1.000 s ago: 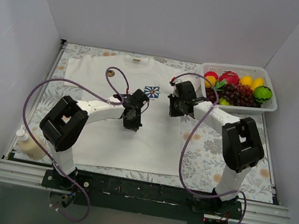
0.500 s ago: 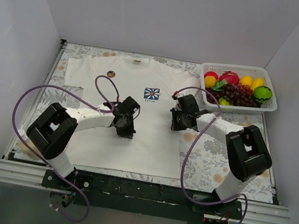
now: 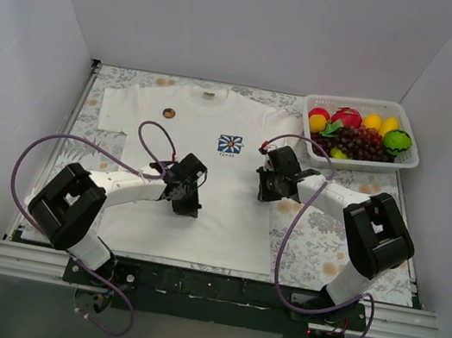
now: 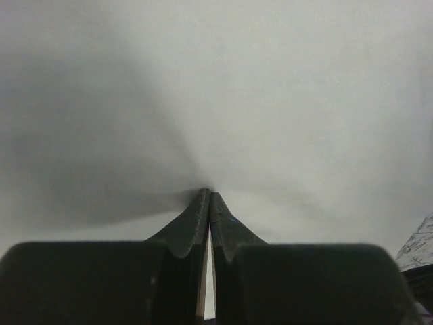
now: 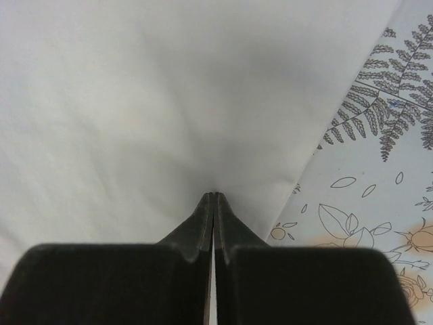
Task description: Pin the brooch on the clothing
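The white T-shirt (image 3: 207,174) lies flat on the patterned cloth. A small dark blue square with a white flower is printed on its chest. My left gripper (image 3: 185,201) is shut and empty, low over the shirt's middle, below and right of the brooch. In the left wrist view its tips (image 4: 206,193) point at plain white fabric (image 4: 270,101). My right gripper (image 3: 264,189) is shut and empty near the shirt's right edge. In the right wrist view its tips (image 5: 214,195) meet over the shirt's edge (image 5: 169,101).
A white basket (image 3: 401,169) of toy fruit stands at the back right. The brooch, a small brown round thing (image 3: 168,112), lies on the shirt's left shoulder. The floral tablecloth (image 3: 319,238) shows to the right of the shirt, and also in the right wrist view (image 5: 379,176).
Both arms have drawn back toward the near edge, away from the brooch. The brooch stays on the shirt's left shoulder, and the shirt now lies flatter.
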You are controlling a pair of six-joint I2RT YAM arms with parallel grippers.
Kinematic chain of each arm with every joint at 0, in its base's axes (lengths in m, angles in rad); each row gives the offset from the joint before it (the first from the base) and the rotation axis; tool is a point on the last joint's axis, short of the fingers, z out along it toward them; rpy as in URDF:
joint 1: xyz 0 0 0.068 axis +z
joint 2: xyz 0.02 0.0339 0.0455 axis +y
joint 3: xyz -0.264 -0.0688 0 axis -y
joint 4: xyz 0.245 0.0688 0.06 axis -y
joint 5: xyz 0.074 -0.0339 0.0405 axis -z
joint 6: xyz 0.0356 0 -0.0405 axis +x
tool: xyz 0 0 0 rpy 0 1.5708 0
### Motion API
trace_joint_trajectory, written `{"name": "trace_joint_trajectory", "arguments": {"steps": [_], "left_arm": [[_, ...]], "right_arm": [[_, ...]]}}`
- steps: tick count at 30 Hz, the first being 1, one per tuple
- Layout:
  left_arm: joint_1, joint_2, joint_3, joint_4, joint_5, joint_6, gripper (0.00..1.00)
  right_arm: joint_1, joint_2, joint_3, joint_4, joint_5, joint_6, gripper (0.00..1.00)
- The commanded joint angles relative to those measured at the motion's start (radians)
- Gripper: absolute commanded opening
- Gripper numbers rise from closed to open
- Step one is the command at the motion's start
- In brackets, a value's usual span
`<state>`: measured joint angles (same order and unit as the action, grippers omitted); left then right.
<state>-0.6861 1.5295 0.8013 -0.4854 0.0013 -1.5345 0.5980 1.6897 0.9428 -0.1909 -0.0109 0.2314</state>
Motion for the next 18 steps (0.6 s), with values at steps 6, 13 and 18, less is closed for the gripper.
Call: {"name": "trace_joint_trajectory", "arguments": {"steps": [6, 13, 18], "left_arm": [[-0.018, -0.040, 0.010, -0.200, -0.082, 0.033, 0.00], [-0.018, -0.088, 0.168, -0.206, -0.179, 0.086, 0.03], [-0.018, -0.115, 0.289, -0.185, -0.251, 0.170, 0.33]], "right_arm": [[0.009, -0.068, 0.093, -0.101, -0.021, -0.009, 0.01], [0.008, -0.189, 0.111, -0.058, -0.014, -0.001, 0.01], [0.008, -0.340, 0.091, -0.013, 0.053, 0.013, 0.01]]}}
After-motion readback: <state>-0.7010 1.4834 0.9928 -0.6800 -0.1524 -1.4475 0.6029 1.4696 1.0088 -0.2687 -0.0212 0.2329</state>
